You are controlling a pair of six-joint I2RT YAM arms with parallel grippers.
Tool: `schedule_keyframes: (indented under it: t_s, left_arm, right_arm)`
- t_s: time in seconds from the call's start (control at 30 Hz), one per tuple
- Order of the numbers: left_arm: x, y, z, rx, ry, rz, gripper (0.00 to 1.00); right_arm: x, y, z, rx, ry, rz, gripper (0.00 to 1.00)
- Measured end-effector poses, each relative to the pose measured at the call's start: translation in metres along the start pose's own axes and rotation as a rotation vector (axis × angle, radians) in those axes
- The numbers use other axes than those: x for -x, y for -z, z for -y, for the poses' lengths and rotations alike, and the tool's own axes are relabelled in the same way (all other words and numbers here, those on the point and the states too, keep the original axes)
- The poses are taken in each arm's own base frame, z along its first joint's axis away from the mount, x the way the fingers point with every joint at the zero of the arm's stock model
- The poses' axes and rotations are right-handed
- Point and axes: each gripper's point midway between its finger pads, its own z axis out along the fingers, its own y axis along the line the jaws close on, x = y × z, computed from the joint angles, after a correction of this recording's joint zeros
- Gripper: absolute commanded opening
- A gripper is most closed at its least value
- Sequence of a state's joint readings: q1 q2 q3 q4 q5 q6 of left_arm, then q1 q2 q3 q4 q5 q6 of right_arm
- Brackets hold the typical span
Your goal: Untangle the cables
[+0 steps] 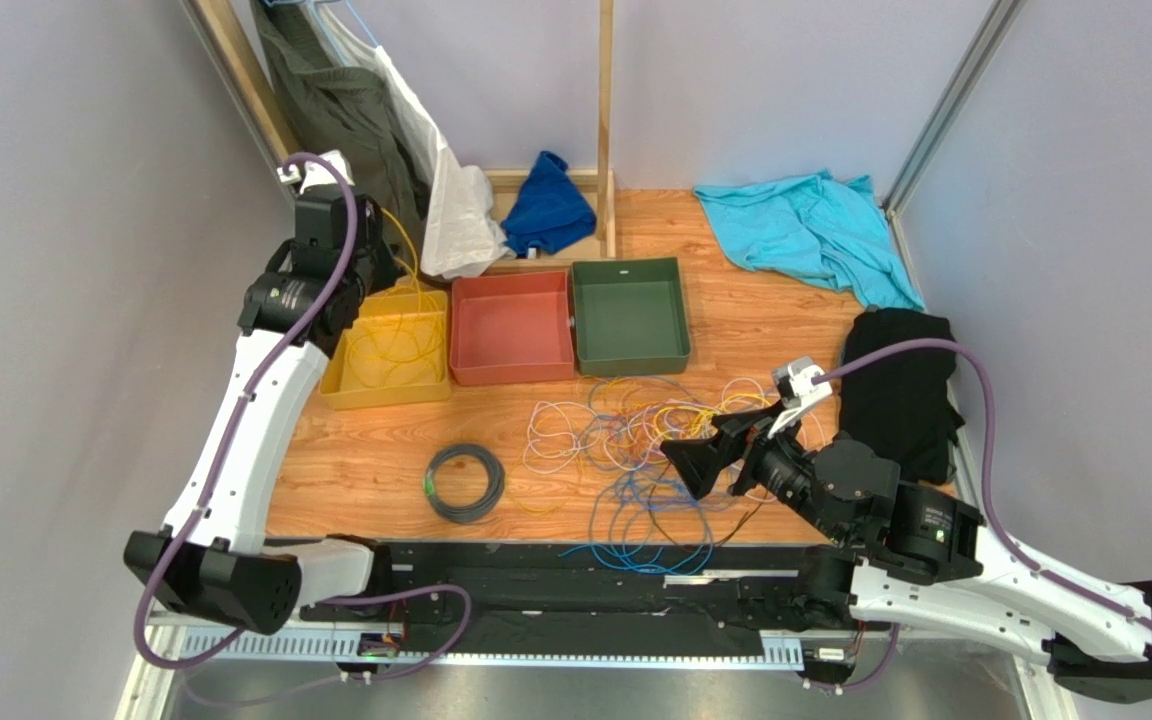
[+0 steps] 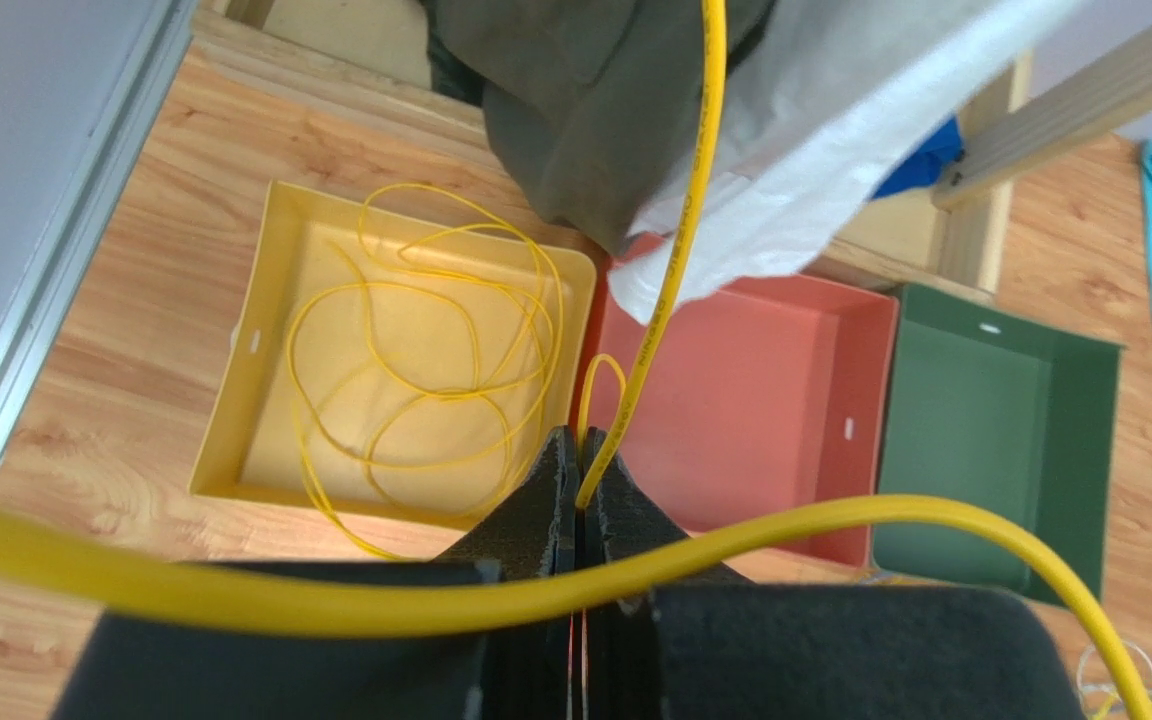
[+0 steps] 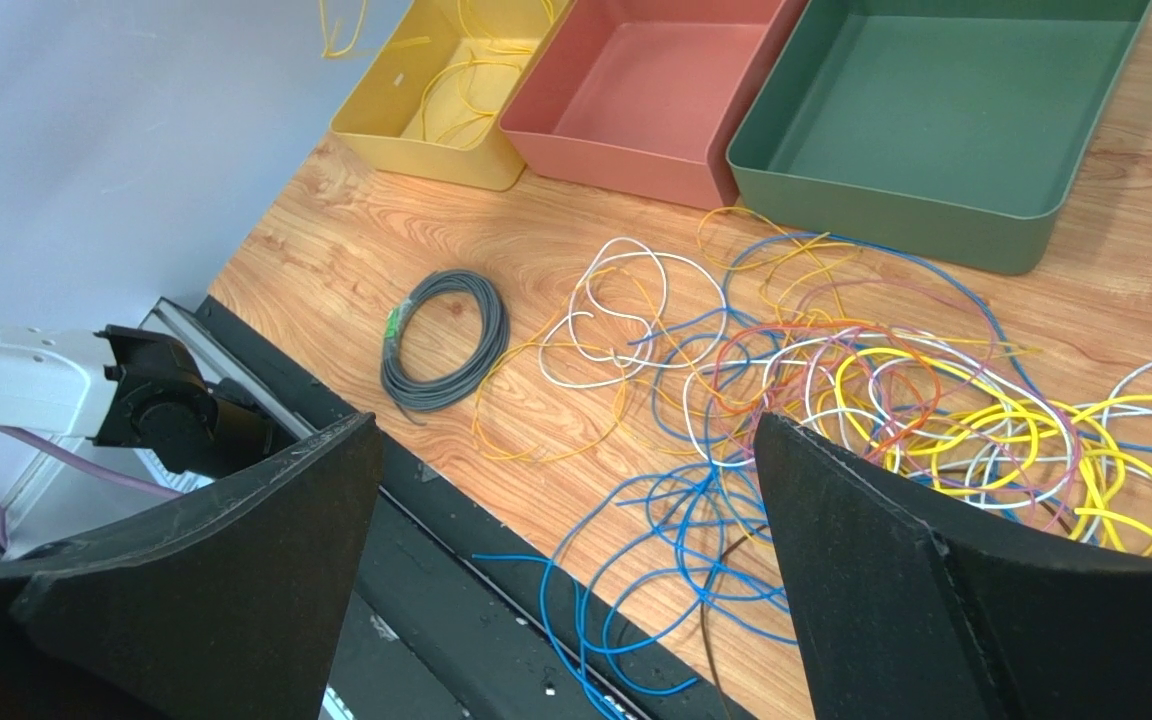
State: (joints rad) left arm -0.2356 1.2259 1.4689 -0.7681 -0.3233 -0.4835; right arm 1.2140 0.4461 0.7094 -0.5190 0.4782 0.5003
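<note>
A tangle of yellow, blue, white and orange cables [image 1: 642, 428] lies mid-table; it also shows in the right wrist view [image 3: 868, 390]. Blue loops [image 1: 650, 525] spill over the near edge. A dark coil with a green tag [image 1: 464, 482] lies apart to the left, also in the right wrist view [image 3: 447, 338]. My left gripper [image 1: 364, 267] is raised over the yellow tray [image 1: 339, 393], shut [image 2: 582, 468] on a yellow cable [image 2: 672, 285] whose loops lie in that tray [image 2: 417, 360]. My right gripper [image 1: 705, 455] is open and empty [image 3: 564, 435], above the tangle's near side.
A red tray [image 1: 512, 375] and a green tray [image 1: 630, 368] stand right of the yellow one. A teal cloth [image 1: 808, 225] lies at back right, a black cloth [image 1: 898, 390] at the right edge. A blue cloth [image 1: 549, 203], white bag [image 1: 455, 210] and wooden post [image 1: 605, 105] stand behind.
</note>
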Motion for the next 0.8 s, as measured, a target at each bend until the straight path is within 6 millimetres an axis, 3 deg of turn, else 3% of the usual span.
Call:
schedule_keyframes:
  t_s: [0.2, 0.4, 0.57, 0.7, 0.77, 0.8]
  left_arm:
    - [-0.015, -0.047, -0.012, 0.033, 0.012, -0.058, 0.00]
    - [-0.052, -0.092, -0.026, 0.065, 0.017, -0.160, 0.00]
    - [-0.076, -0.128, -0.056, 0.139, 0.042, -0.239, 0.00]
    - [-0.092, -0.145, -0.076, 0.204, 0.047, -0.290, 0.01]
    - [-0.103, -0.150, -0.081, 0.227, 0.039, -0.327, 0.20]
    - [-0.108, -0.151, -0.082, 0.235, 0.036, -0.345, 0.39]
  right_arm:
    - [-0.011, -0.003, 0.008, -0.026, 0.014, -0.013, 1.00]
    - [-0.018, -0.006, 0.014, -0.053, 0.033, -0.029, 1.00]
    - [-0.028, -0.010, 0.019, -0.070, 0.049, -0.046, 1.00]
    - [-0.038, -0.014, 0.022, -0.084, 0.064, -0.070, 1.00]
    - [-0.042, -0.016, 0.024, -0.091, 0.071, -0.081, 1.00]
    - [-0.043, -0.016, 0.024, -0.092, 0.072, -0.084, 1.00]
